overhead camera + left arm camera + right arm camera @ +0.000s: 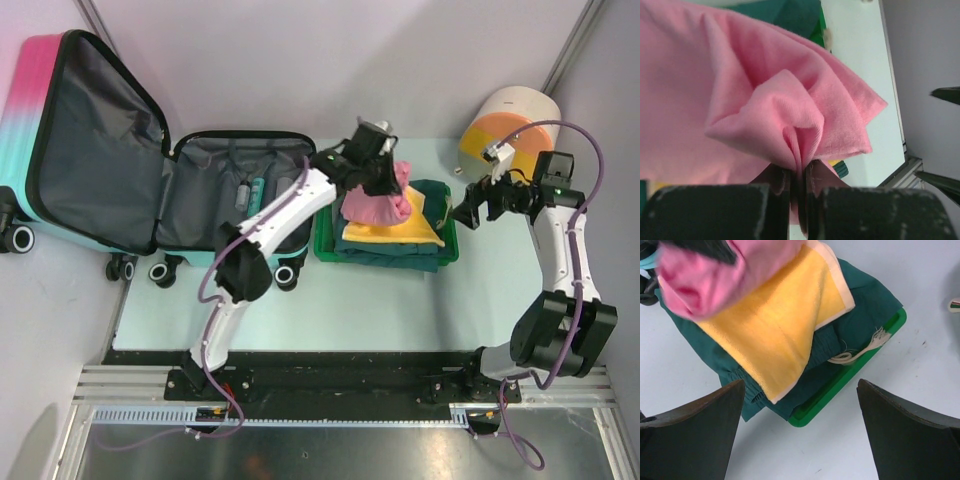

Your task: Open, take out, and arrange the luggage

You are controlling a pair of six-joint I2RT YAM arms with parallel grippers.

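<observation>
1. A fold of the pink cloth [765, 100] is pinched between the closed jaws of the left gripper [801, 175].
2. Beneath it, a yellow towel [780, 325] and a dark green garment [865, 310] are stacked in the green tray [850, 372].
3. The right gripper [800, 390] is held wide and empty, just right of the tray.
4. The luggage [100, 170] is seen open, left of the left gripper.

Robot lab, bare grey walls [300, 60], aluminium base rail [120, 388] (slotted, industrial)

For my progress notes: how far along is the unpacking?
Done: the luggage is open; a green garment and yellow towel sit stacked in the green tray. In hand: the left gripper pinches a pink cloth over that stack; the right gripper is open. Left: small items in the luggage.
</observation>
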